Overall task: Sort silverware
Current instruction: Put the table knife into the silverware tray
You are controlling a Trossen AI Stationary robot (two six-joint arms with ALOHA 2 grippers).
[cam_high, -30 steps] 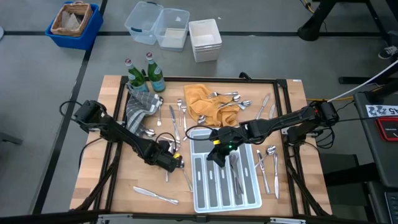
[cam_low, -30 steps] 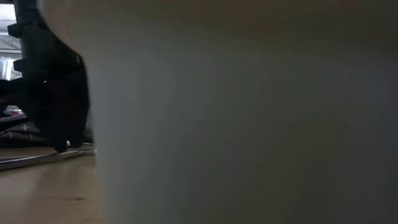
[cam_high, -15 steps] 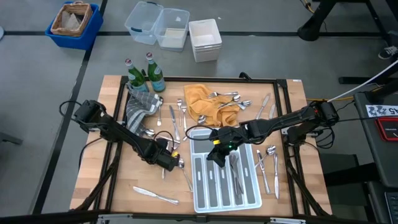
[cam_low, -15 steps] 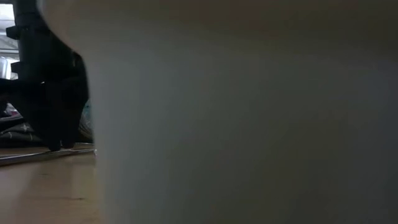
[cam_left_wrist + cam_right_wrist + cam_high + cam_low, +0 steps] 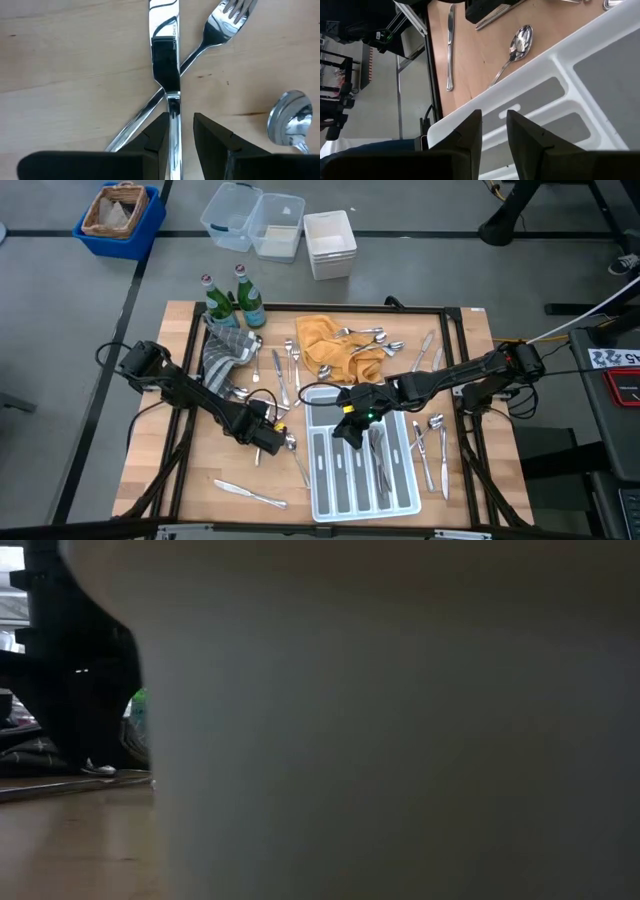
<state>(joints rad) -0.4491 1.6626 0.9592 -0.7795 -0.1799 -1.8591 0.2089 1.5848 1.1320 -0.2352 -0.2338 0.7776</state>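
Observation:
My left gripper [image 5: 268, 442] [image 5: 181, 120] points steeply down at the table just left of the white tray [image 5: 365, 470]. It is open, its fingers on either side of the handle of a table knife [image 5: 165, 55] that lies flat across a fork [image 5: 225, 20]. A spoon [image 5: 290, 120] lies close beside them. My right gripper [image 5: 345, 430] [image 5: 494, 117] hangs open and empty over the tray's far left part, above its slots [image 5: 545, 100]. Some silverware lies in the tray's right slots [image 5: 380, 455]. The tray's wall [image 5: 400, 720] fills most of the low view. My left gripper stands astride the knife's handle [image 5: 173, 107] from above, fingers across it. One finger [image 5: 159, 127] lies right against the handle's edge and wood shows beside the other. Whether either finger touches the knife, I cannot tell. The knife lies on the table.
Spoons lie on an orange cloth [image 5: 335, 345] at the far side, next to a grey striped cloth [image 5: 225, 350] and green bottles [image 5: 235, 305]. More cutlery lies right of the tray [image 5: 430, 445], and one knife [image 5: 250, 495] near the front edge.
My left gripper has tipped to point more steeply down over the knife, its fingertips drawing a little toward the table's left. My right gripper has kept still.

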